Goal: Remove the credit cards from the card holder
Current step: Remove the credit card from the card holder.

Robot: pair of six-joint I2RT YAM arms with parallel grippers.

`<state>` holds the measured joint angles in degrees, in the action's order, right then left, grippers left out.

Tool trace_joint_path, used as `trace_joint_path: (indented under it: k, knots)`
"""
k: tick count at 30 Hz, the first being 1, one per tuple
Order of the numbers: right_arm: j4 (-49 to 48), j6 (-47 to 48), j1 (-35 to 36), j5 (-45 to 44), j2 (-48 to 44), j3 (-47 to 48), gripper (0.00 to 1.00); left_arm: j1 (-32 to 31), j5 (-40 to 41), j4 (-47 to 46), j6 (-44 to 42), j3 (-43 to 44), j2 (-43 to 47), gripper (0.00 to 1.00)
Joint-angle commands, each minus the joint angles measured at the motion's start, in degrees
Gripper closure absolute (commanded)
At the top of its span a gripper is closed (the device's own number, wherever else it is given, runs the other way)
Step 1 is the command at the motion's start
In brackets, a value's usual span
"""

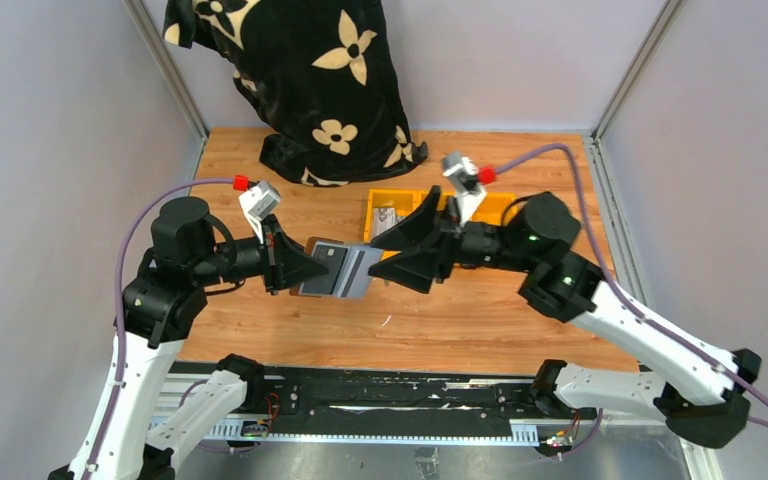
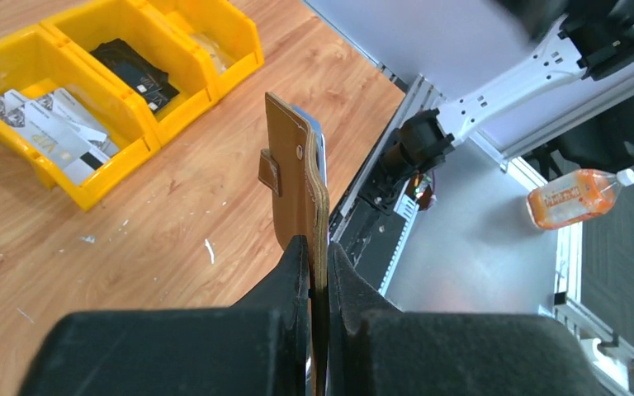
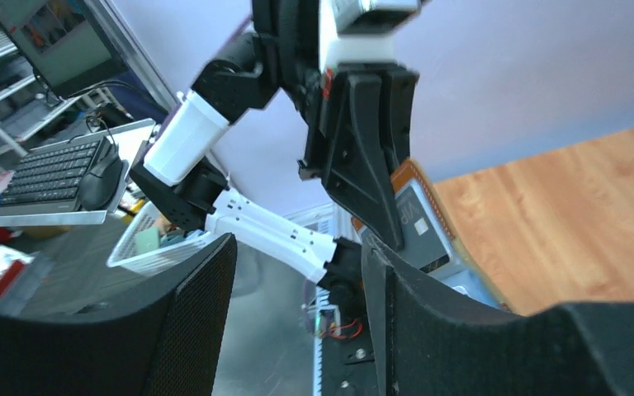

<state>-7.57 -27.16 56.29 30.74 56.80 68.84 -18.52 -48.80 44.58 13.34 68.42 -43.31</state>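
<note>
The brown card holder [image 1: 355,272] hangs open above the middle of the table, with my left gripper [image 1: 305,268] shut on its left edge. In the left wrist view the card holder [image 2: 297,190] stands upright on edge, pinched between the jaws of the left gripper [image 2: 319,257]. A grey credit card [image 3: 417,219] shows in its inner sleeve, and the credit card [image 1: 327,262] also shows from above. My right gripper [image 1: 385,255] is open at the holder's right edge. In its own view the right gripper [image 3: 297,272] has nothing between its fingers, and the holder lies just past the right finger.
Yellow bins [image 1: 375,200] stand behind the grippers. One of the yellow bins [image 2: 115,165] holds loose pale cards [image 2: 58,132] and another holds a black object [image 2: 136,73]. A black flowered cloth [image 1: 310,70] is heaped at the back of the table.
</note>
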Motion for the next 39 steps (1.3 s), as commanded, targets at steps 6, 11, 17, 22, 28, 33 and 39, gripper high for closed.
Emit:
trace_joint_path:
  k: [6,11,17,22,28,33,39]
  knots:
    - [-4.6,-9.0,3.1,4.3,8.9,-4.1,0.42,1.7,-3.8,-5.8,7.1,0.1,0.7,1.0]
    - [-2.7,-8.2,3.1,3.0,10.1,-4.5,0.43,2.1,-6.0,-7.3,9.0,0.4,0.8,1.0]
    - [-1.0,-7.7,3.1,1.1,11.2,-4.0,0.44,2.2,-8.2,-9.7,11.8,-0.2,1.1,1.0]
    - [-5.1,-9.6,3.1,2.1,13.1,-2.9,0.5,2.2,-11.4,-14.0,15.8,-2.0,1.8,1.0]
    - [-17.3,-16.5,3.1,5.4,15.3,-3.4,0.61,2.2,-13.6,-15.3,17.0,-3.8,2.2,0.96]
    - [-20.9,-19.1,3.0,5.4,15.7,-3.7,0.72,2.2,-16.2,-20.7,21.7,-6.7,3.3,0.87]
    - [-22.1,-20.4,2.3,5.4,14.8,-4.4,0.93,2.2,-19.2,-22.8,24.7,-9.0,3.9,0.77]
